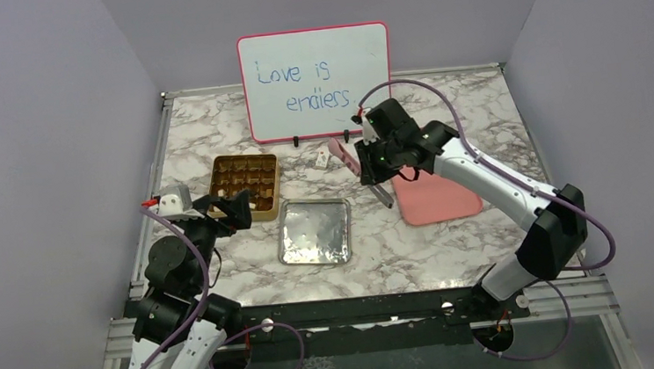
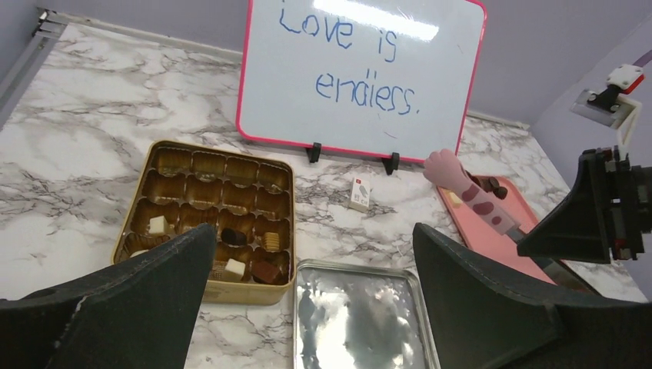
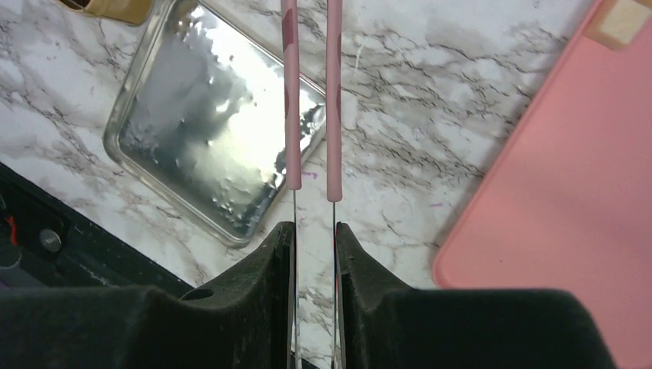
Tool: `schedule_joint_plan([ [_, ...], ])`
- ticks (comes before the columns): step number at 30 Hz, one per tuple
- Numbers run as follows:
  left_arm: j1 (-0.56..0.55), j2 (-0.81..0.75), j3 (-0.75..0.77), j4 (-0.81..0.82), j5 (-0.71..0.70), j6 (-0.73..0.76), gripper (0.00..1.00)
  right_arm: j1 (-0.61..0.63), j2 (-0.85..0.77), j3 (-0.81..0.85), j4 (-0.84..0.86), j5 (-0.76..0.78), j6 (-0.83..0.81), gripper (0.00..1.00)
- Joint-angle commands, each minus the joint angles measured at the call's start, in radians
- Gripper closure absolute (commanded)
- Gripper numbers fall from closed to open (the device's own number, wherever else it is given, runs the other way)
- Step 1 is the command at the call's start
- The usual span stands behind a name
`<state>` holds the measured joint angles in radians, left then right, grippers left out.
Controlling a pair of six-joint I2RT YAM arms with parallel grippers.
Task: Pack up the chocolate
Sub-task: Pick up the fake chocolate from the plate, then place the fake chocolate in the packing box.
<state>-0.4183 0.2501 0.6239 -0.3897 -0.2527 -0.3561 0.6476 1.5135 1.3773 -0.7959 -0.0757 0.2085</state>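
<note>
Several pieces of chocolate sit in the near cups of the gold tin, dark, light brown and cream. More chocolate lies at the far end of the pink tray. My right gripper is shut on the pink paw-tipped tongs, whose two arms run out between the fingers. The paw end hovers by the tray's far left corner. My left gripper stands wide open and holds nothing, just in front of the tin.
A silver lid lies flat right of the tin, between the arms. A whiteboard stands at the back on two small feet. A small white card lies in front of it. Purple walls close in both sides.
</note>
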Motion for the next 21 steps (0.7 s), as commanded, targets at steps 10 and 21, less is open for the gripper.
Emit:
schedule_joint_plan([
  [10, 0.004, -0.031, 0.011, 0.016, -0.109, 0.0, 0.01, 0.212, 0.352, 0.339, 0.047, 0.071, 0.02, 0.73],
  [21, 0.005, -0.033, 0.022, -0.005, -0.144, -0.015, 0.01, 0.281, 0.591, 0.619, -0.029, 0.067, -0.006, 0.7],
])
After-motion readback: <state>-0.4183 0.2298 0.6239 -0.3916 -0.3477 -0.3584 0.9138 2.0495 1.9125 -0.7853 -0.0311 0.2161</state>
